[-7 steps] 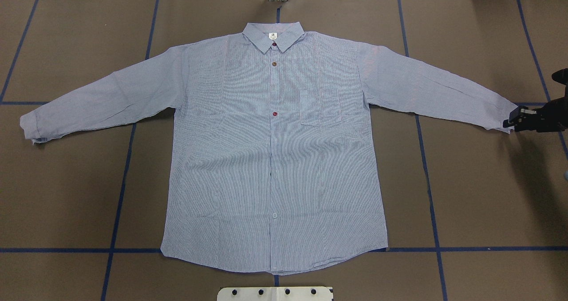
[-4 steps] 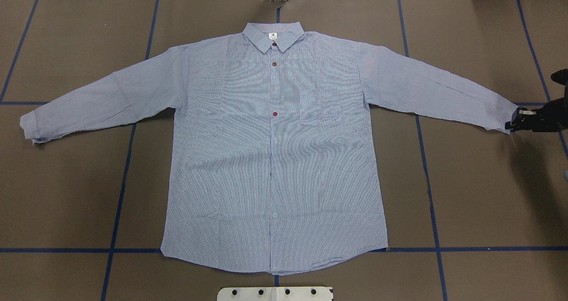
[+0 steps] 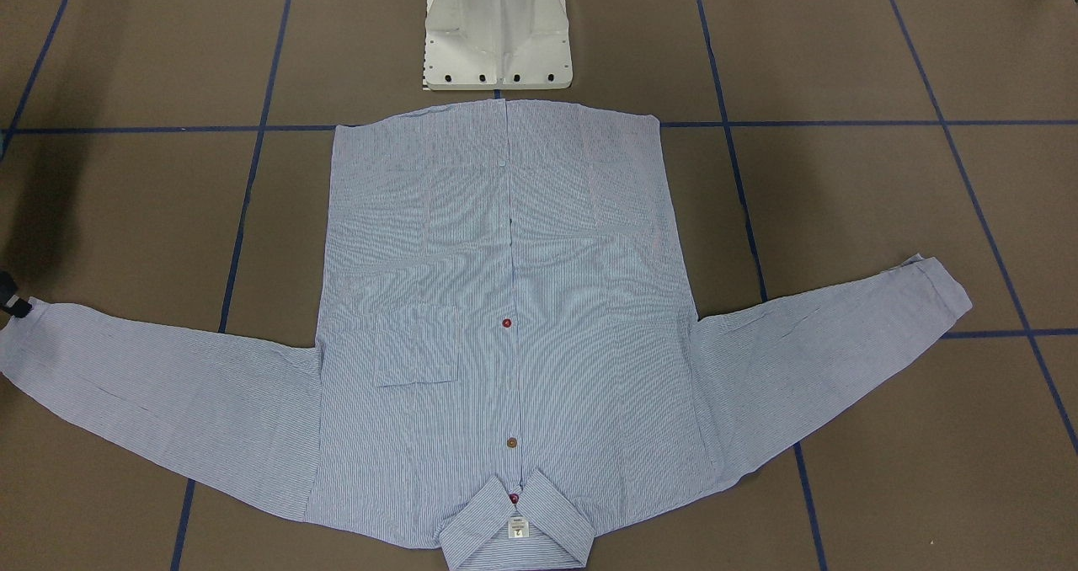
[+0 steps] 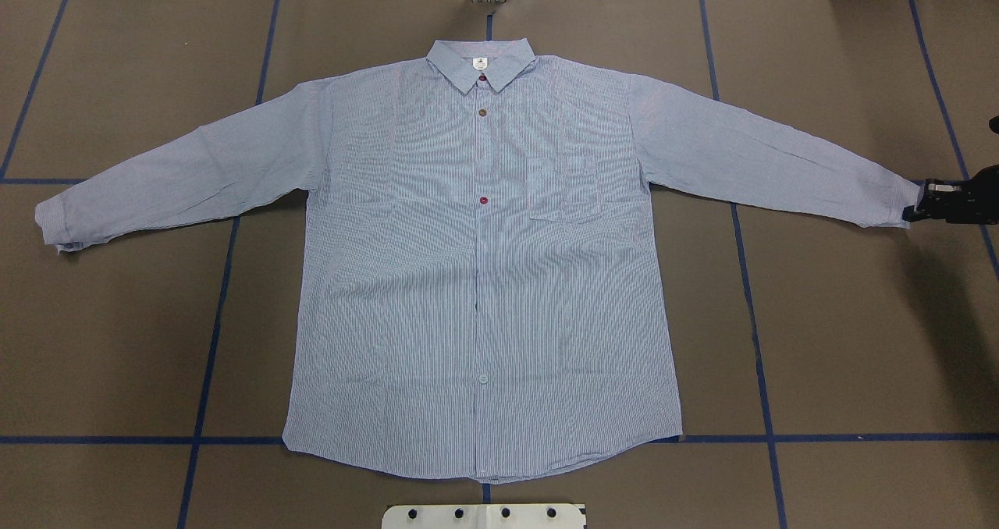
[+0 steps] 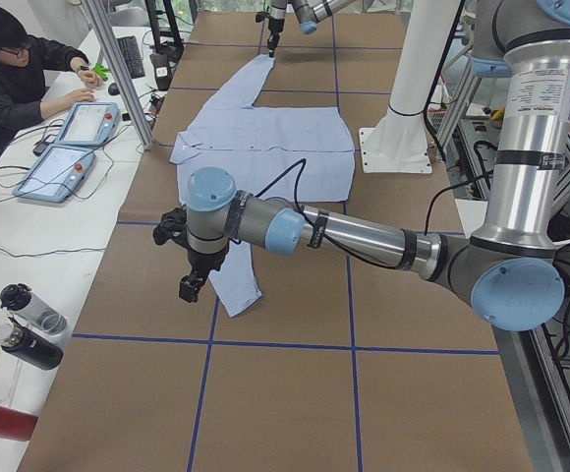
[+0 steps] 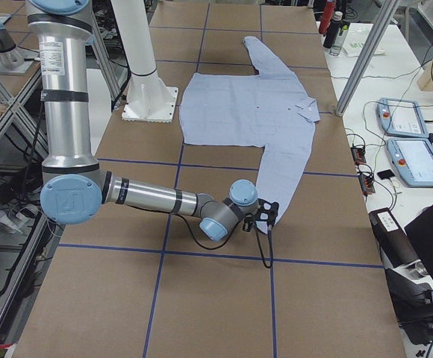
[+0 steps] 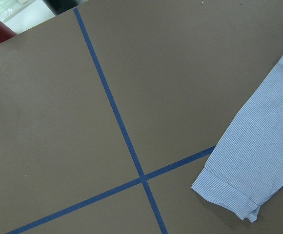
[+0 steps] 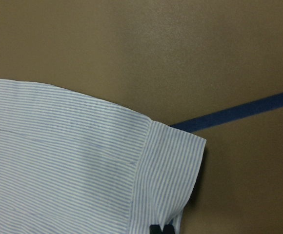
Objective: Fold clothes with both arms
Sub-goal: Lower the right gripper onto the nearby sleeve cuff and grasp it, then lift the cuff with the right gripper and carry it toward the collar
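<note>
The light blue striped shirt (image 4: pixel 484 279) lies flat and face up on the brown table, collar at the far side and both sleeves spread out. My right gripper (image 4: pixel 918 206) is at the view's right edge, shut on the sleeve cuff (image 4: pixel 896 201). In the right wrist view a black fingertip (image 8: pixel 161 229) pinches the cuff's (image 8: pixel 171 165) lower edge. The left gripper (image 5: pixel 191 287) shows only in the exterior left view. It hangs just beside the other cuff (image 5: pixel 238 300), and I cannot tell whether it is open or shut. The left wrist view shows that cuff (image 7: pixel 229 190) lying free.
The white pedestal base (image 4: pixel 484 516) stands at the table's near edge, just below the shirt hem. Blue tape lines (image 4: pixel 211 342) cross the brown cover. A person (image 5: pixel 15 74) sits at a side table with tablets (image 5: pixel 88 123), and bottles (image 5: pixel 0 418) lie beside the table.
The right gripper has shut on the cuff and risen slightly with it. The rest of the shirt has not moved.
</note>
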{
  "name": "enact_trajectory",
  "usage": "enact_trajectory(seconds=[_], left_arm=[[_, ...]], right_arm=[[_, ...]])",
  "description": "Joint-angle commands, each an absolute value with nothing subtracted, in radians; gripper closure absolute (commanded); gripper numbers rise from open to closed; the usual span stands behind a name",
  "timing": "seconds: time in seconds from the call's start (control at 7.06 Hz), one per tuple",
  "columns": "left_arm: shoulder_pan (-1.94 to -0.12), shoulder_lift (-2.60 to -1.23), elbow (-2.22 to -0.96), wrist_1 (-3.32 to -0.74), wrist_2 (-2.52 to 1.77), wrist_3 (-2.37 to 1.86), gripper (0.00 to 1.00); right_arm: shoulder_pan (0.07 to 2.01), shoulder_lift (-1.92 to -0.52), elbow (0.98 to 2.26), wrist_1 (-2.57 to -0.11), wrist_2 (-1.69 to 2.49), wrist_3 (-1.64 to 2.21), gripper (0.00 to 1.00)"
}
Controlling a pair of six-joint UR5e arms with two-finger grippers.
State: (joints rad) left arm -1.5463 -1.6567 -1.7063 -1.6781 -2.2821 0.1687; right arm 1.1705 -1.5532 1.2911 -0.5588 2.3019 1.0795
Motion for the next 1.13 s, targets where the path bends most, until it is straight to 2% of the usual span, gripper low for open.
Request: enact_trajectory(seconds=[0.0, 0.28, 0.57, 0.99], left_arm=[[-1.546, -1.657, -1.706, -1.678, -2.283, 0.169, 0.01], [-1.546, -1.655, -1.706, -1.678, -2.283, 0.169, 0.01], [-1.546, -1.654, -1.704, -1.678, -2.283, 0.169, 0.01], [-1.546, -1.643, -1.704, -1.678, -2.283, 0.169, 0.01]], right_arm=[[1.241, -1.554, 1.366, -0.558, 2.396, 1.071, 1.0], [1.23, -1.482, 1.492, -0.56, 2.416, 1.069, 1.0], [1.137, -1.297, 1.5, -0.609, 2.408, 1.069, 1.0], [0.972, -0.934, 1.505, -1.039, 2.271, 1.031, 1.0]])
